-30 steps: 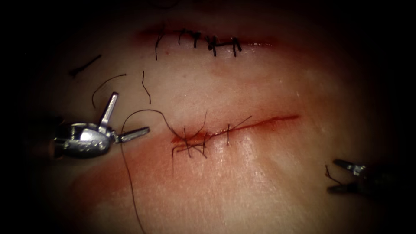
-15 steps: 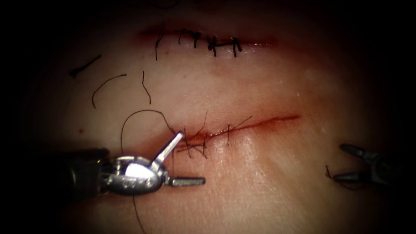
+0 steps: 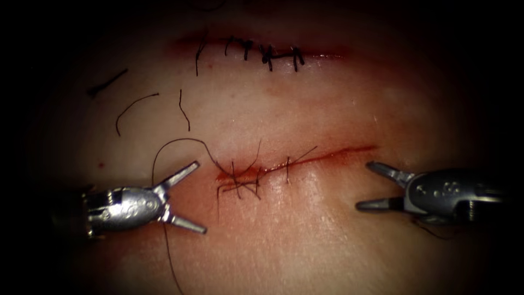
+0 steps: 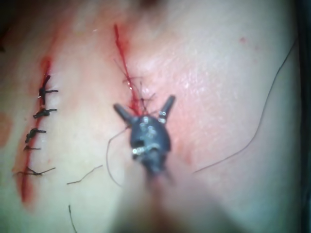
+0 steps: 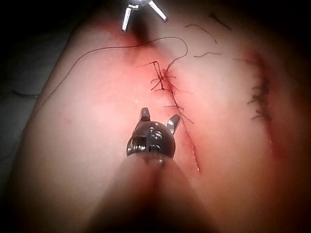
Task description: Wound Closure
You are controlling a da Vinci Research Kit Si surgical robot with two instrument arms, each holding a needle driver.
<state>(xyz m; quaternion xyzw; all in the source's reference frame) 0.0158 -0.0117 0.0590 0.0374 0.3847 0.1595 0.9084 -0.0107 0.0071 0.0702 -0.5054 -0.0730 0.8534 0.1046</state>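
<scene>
Cut [image 3: 305,158] across mid tissue [image 3: 327,240], stitched at its left end; thread [image 3: 158,164] looping left from stitches. No needle visible. Left tool [image 3: 191,196] at left end, right tool [image 3: 367,184] at right end: jaws spread, holding nothing.

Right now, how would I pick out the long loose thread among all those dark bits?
Find the lower cut across the tissue. From the stitches at its left end, the long thread arches up and left, then drops past the left claw. Unlike the short cut ends above, it joins the stitches.
</scene>
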